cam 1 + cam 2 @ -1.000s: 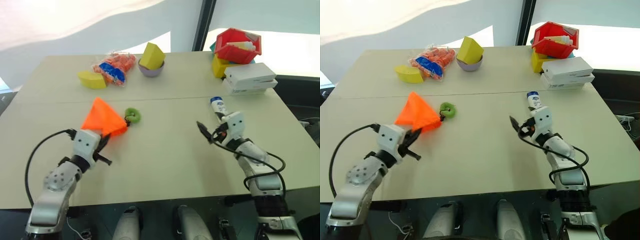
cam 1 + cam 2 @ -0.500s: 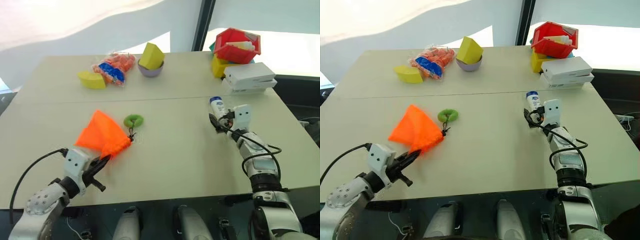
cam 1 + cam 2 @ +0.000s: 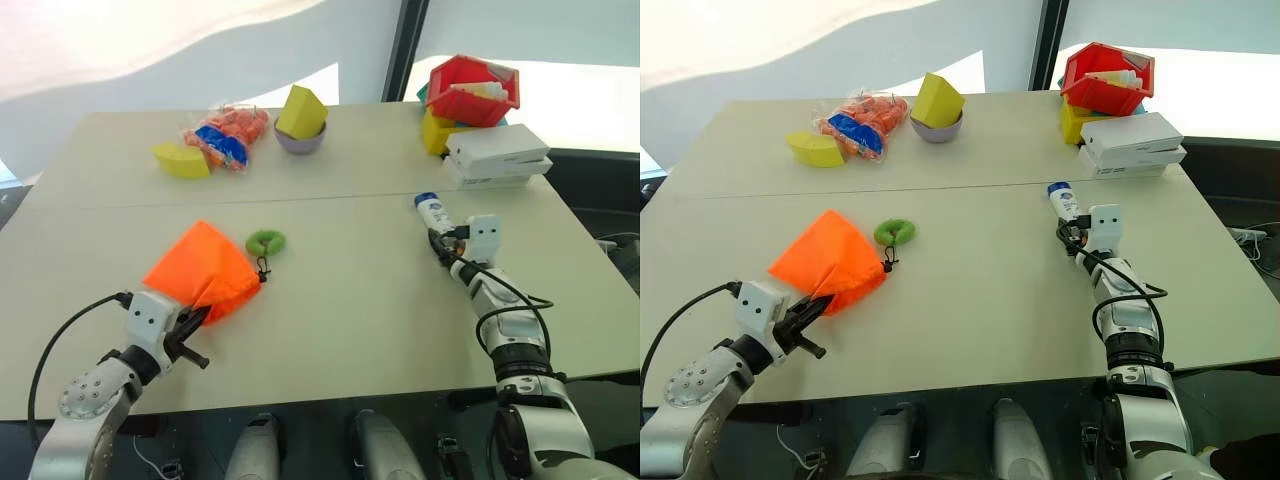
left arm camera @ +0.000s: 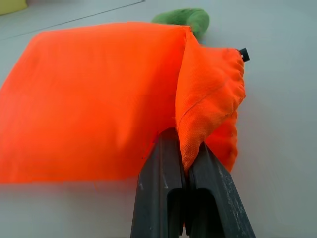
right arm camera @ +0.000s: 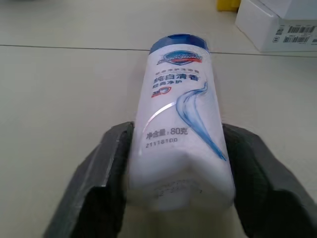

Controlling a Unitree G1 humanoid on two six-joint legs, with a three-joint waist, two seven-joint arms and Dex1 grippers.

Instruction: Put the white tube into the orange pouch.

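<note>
A: Where's the small white plastic tube with the dark blue cap (image 5: 179, 124)?

B: Lying flat on the beige worktop (image 3: 340, 290), right side, cap pointing away from the robot. Right end effector (image 5: 178, 183) has a black finger (image 5: 101, 173) on each side of the tube's bottom end, touching both sides of the tube. The tube lies on the worktop, not lifted.

A: Left side?

B: Left end effector (image 4: 185, 171) is pressed together, pinching a fold at the near edge of the flat bright orange fabric pouch (image 3: 200, 280). Pouch sits on the worktop's left front, its thin cord running to a green ring (image 3: 265, 241) just beyond it.

A: Gap between them?

B: Tube and pouch are well apart, bare worktop between.
</note>
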